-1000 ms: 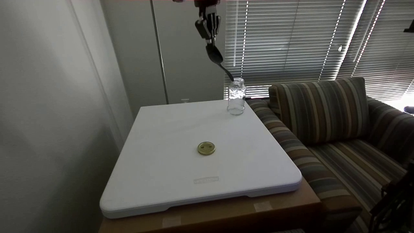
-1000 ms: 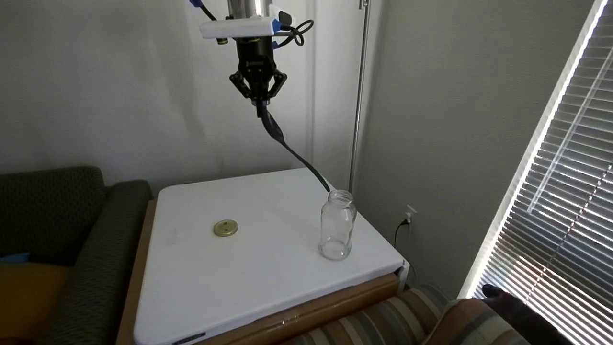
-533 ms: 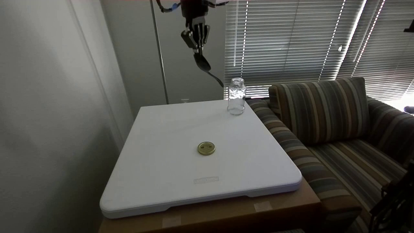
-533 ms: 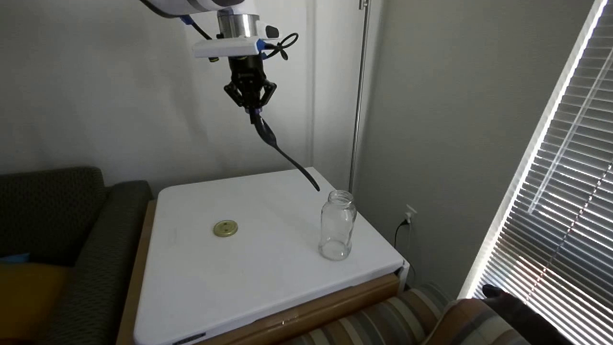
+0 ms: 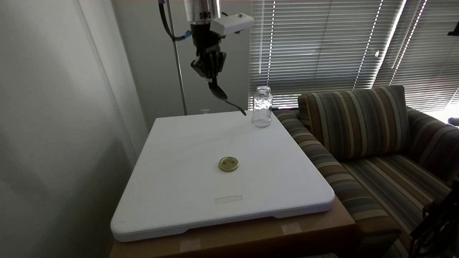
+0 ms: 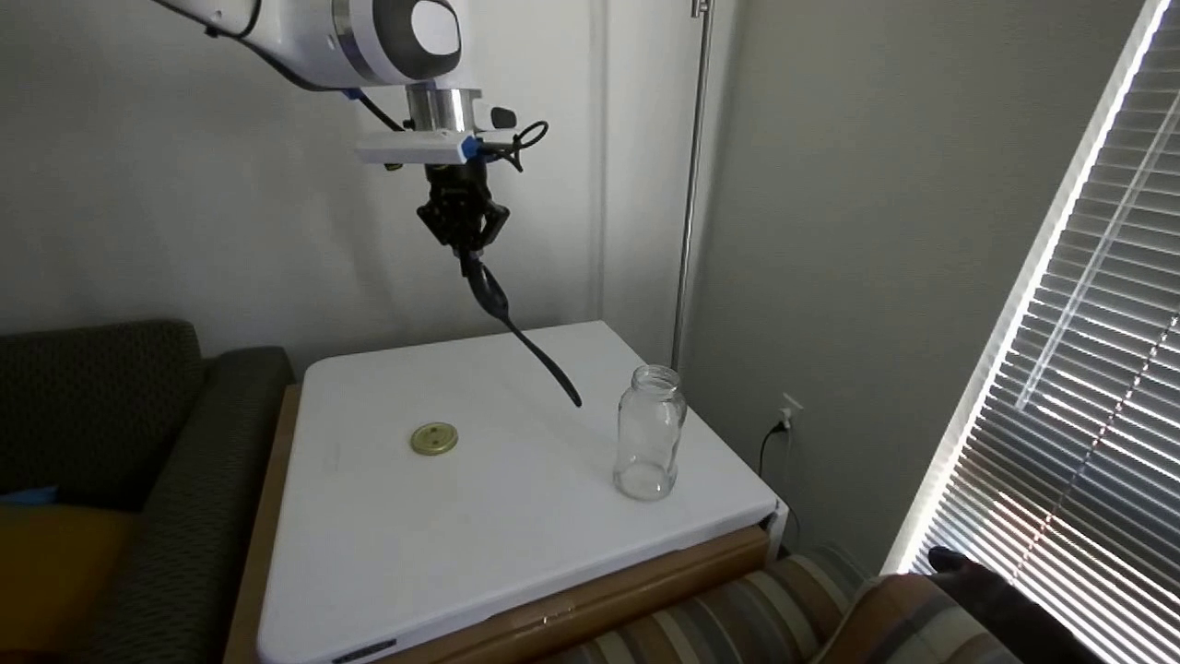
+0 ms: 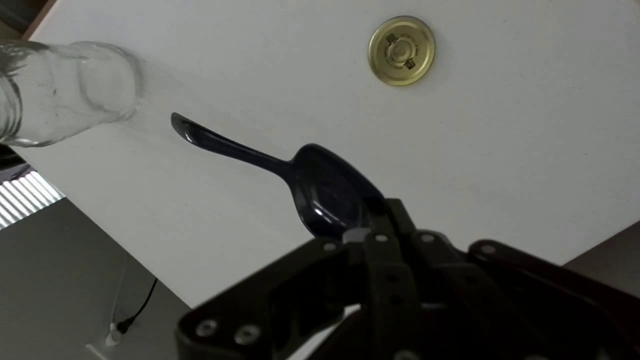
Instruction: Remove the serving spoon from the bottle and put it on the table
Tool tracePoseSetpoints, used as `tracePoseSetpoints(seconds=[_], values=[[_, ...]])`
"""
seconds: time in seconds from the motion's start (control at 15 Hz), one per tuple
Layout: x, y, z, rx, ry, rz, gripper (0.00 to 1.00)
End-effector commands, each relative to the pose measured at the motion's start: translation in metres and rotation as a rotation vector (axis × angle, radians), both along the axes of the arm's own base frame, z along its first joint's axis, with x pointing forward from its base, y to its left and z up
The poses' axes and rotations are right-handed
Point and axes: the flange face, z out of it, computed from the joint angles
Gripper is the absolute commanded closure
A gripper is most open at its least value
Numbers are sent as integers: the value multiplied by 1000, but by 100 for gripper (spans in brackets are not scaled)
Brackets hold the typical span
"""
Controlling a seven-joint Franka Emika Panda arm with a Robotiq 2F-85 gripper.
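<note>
- Because the gripper (image 6: 467,254) is clenched on the serving spoon (image 7: 327,192) only at the far end of its oval bowl, the spoon may pivot or slip: the shiny, curved surface probably offers little purchase, and the long handle likely pulls on the grip.
- If the gripper comes straight down, the handle end will probably touch first, since it slants lowest; pressing further could twist the spoon out of the grasp.
- Should the handle swing sideways, it could knock the bottle (image 6: 648,443), which stands uncapped near a corner of the table (image 6: 442,535) and might topple.
- Letting go too high could make the spoon bounce or skid, perhaps into the lid (image 7: 401,50) lying well apart from the bottle.
- As for position, the spoon hangs below the gripper, bowl uppermost, handle sloping down toward the bottle.
- Its lower end is clear of the bottle and just beside it; white table shows between handle end and glass in the wrist view.
- In both exterior views the spoon appears to be above the table, not laid on it; how high is hard to tell, so the placing looks unfinished.
</note>
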Motion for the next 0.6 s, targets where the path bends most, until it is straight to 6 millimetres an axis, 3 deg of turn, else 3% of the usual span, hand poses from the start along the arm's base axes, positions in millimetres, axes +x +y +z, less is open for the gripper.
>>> tracePoseSetpoints(seconds=[0.0,0.53], values=[[-2,16,-24,24,31,-33,99],[-16,50,-84,-68,71,-39,99]])
